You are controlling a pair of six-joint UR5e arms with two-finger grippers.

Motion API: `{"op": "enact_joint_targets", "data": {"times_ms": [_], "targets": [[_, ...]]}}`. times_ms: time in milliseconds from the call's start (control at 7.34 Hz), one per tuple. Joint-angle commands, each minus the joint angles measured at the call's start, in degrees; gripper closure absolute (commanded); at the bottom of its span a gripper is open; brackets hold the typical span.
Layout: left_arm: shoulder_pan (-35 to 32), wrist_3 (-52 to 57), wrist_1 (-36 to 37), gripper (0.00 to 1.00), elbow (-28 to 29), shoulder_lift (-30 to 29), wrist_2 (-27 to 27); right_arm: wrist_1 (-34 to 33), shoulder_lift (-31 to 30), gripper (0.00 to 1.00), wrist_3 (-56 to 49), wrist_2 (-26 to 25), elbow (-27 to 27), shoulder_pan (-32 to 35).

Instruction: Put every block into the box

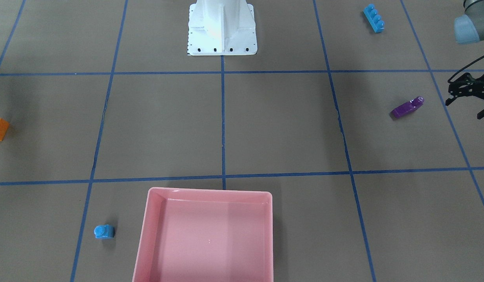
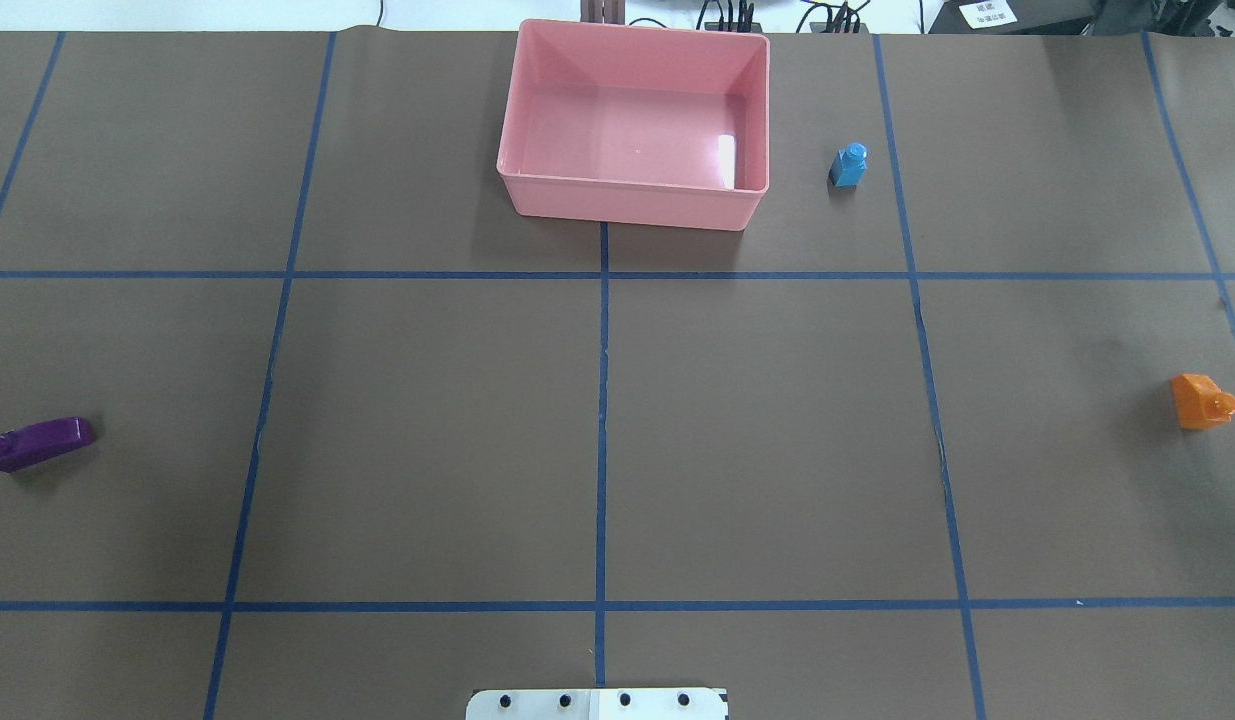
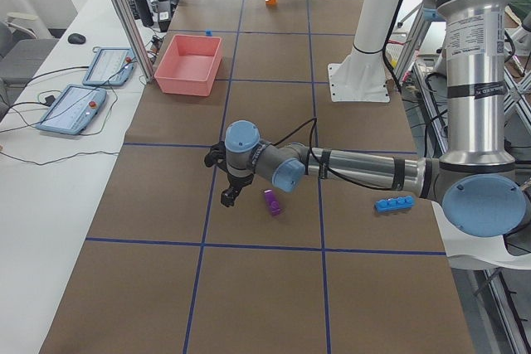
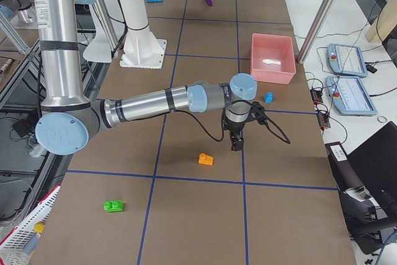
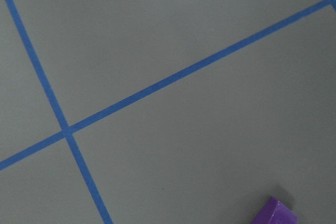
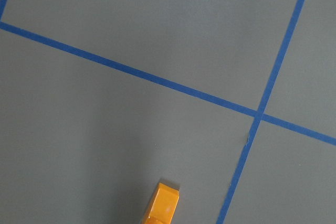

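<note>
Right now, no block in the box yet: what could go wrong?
The left gripper hangs beside the purple wedge, not over it. Its wrist camera catches only a corner, so a straight descent may miss or knock it. The orange sloped piece could slip from the jaws. The blue cube stands near the box; a grasp may bump the wall.

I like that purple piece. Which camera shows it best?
The exterior front-facing view: the purple wedge shows whole, large and sharp. Overhead it sits at the frame's edge; the side views show it small; the left wrist view catches only a corner.
</note>
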Motion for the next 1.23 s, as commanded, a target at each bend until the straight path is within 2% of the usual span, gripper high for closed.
{"op": "enact_joint_targets", "data": {"times_ms": [0,409,681,1089], "targets": [[4.4,11.7,-0.2,0.0,-0.2,0.3,2.2,-0.1,0.0,0.0,0.0,0.0,0.1,-0.2],[8.3,18.8,-0.2,0.0,-0.2,2.3,2.9,-0.1,0.0,0.0,-0.1,0.1,0.1,-0.5],[12.9,18.7,-0.1,0.0,-0.2,3.9,3.7,0.0,0.0,0.0,0.0,0.2,0.3,-0.7],[14.8,18.4,-0.2,0.0,1.9,3.6,3.7,-0.1,0.0,0.0,0.0,0.2,0.3,-0.9]]}}
